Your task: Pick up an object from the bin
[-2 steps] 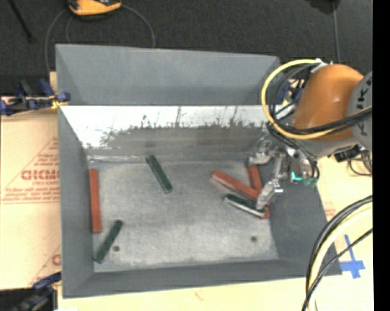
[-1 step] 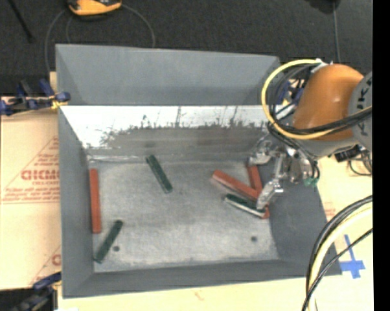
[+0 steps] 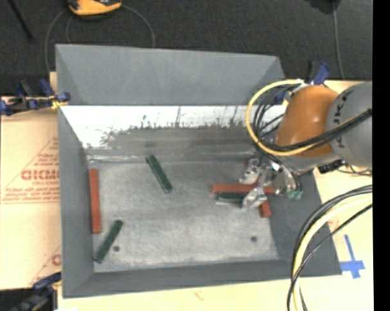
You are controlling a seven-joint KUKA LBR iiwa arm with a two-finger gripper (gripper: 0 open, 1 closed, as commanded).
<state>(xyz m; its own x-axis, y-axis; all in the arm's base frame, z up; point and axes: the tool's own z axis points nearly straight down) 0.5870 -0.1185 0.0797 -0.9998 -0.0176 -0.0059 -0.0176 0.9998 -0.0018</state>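
Observation:
My gripper (image 3: 253,186) is down at the right side of the bin floor, open, with one fingertip (image 3: 251,172) above and the other below the right end of a red flat stick (image 3: 229,189). That stick lies crosswise between the fingertips. A dark green stick (image 3: 229,200) lies just below it, touching or nearly touching it. A short red piece (image 3: 265,209) sits right of the lower fingertip.
A dark green stick (image 3: 160,174) lies tilted in the bin's upper middle. Along the left wall stands a long red stick (image 3: 94,200), and another green stick (image 3: 108,240) lies in the lower left corner. The arm's orange cover and cables hang over the right rim.

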